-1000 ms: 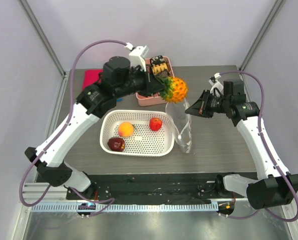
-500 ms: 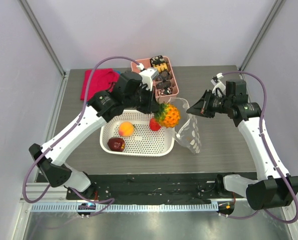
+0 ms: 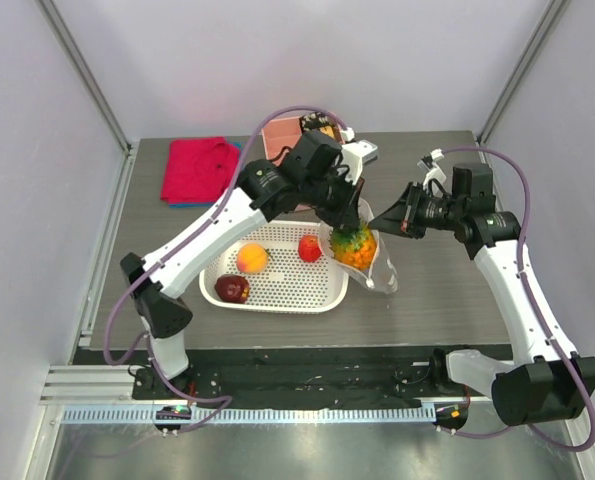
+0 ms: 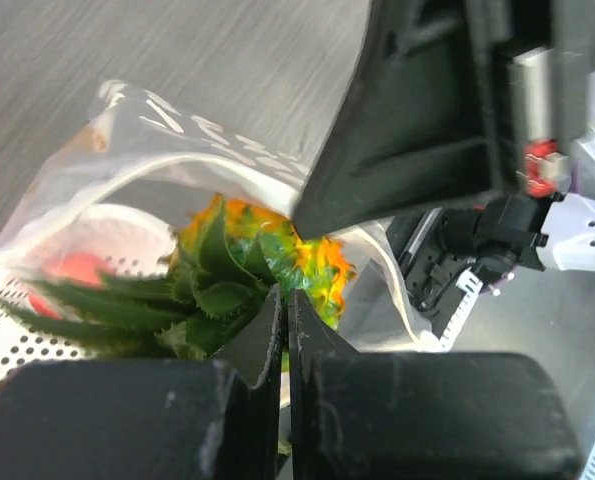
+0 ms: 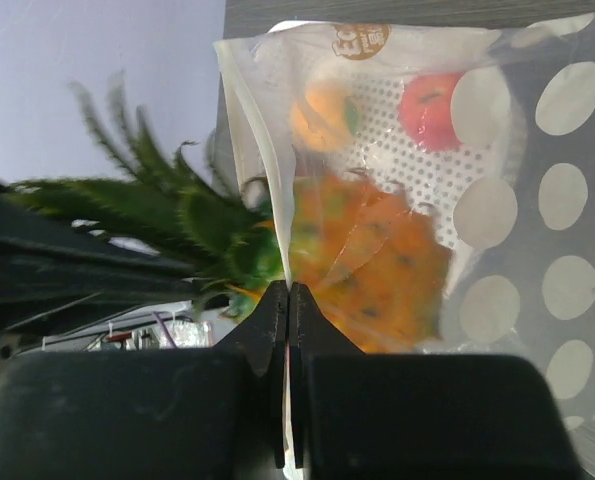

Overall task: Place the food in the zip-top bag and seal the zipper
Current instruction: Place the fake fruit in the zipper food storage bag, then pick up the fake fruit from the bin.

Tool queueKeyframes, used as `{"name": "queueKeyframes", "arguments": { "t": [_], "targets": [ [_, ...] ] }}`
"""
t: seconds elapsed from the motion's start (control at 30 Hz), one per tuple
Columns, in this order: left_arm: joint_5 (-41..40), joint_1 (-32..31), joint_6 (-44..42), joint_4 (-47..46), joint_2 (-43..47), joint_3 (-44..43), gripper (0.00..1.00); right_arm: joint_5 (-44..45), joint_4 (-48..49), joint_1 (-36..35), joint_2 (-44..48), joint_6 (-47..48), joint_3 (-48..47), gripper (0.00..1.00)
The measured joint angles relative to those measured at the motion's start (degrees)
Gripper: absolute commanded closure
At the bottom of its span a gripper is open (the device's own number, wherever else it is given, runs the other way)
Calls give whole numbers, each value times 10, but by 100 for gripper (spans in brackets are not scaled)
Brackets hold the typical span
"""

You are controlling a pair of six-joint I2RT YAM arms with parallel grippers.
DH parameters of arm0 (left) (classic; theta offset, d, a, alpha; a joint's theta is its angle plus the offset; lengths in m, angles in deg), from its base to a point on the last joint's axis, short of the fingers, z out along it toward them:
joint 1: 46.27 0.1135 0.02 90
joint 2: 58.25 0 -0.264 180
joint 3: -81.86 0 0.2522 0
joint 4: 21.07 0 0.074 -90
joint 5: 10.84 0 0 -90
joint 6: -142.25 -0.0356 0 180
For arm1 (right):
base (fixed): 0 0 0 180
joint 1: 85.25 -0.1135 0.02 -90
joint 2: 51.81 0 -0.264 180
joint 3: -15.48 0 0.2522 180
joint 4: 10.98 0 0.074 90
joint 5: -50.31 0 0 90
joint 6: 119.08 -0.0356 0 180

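Here, seen from above, the left gripper (image 3: pixel 351 222) had its fingers pressed together on the green leaves of the pineapple (image 3: pixel 356 247). The pineapple's orange body sat partly inside the mouth of the zip-top bag (image 3: pixel 382 272). The right gripper (image 3: pixel 394 214) was pinched shut on the bag's upper mouth edge, at about 1 o'clock from the fruit, holding the pouch up and open. The bag lay at 3 o'clock of the white basket (image 3: pixel 277 304), close against its rim.

The likeliest trouble was the hold on the leaves. They were thin and springy, so the fruit could twist or slip free. The leaves were not yet past the lip, so a release there might let the pineapple tip back out toward the basket. The soft film was held at one point only, and a hard downward push could fold the mouth or drag it out of the pinch. The two grippers were also very near each other, so a sideways move risked a knock.

The peach (image 3: pixel 251 258), dark red apple (image 3: pixel 232 289) and bright red apple (image 3: pixel 310 248) lay in the basket. Grey table (image 3: pixel 432 300) showed at the bag's 3 to 5 o'clock. A red cloth (image 3: pixel 199 168) lay at 10 o'clock of the basket, and a pink tray (image 3: pixel 282 130) at 12, partly behind the left arm.
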Motion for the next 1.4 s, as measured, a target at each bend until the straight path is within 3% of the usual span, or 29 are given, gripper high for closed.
{"name": "queueKeyframes", "arguments": {
  "t": [0.2,0.43,0.47,0.57,0.6,0.63,0.7,0.93,1.03,1.17,1.4],
  "targets": [
    [76,3,-18,38,-53,-29,98,-29,9,0,14,2,0,99],
    [208,21,-10,39,-72,-29,82,-56,20,-1,24,2,7,99],
    [225,26,-8,38,-75,-29,67,-58,20,-1,26,2,8,99],
    [260,36,-2,36,-81,-29,41,-63,22,-1,33,3,10,99],
    [267,40,1,35,-82,-29,37,-64,23,-1,36,4,10,99],
    [270,45,5,35,-83,-29,26,-64,23,-1,39,4,11,99],
    [272,56,10,28,-81,-28,17,-64,24,-1,46,5,12,99],
    [235,109,28,-34,10,70,13,-57,24,-1,58,5,22,99],
    [185,123,33,-60,82,124,7,-47,24,-1,58,5,22,99],
    [94,119,36,-79,151,168,7,-38,24,0,58,4,24,99],
    [-4,117,34,-46,85,157,12,5,10,2,83,5,30,99]
  ]
}}
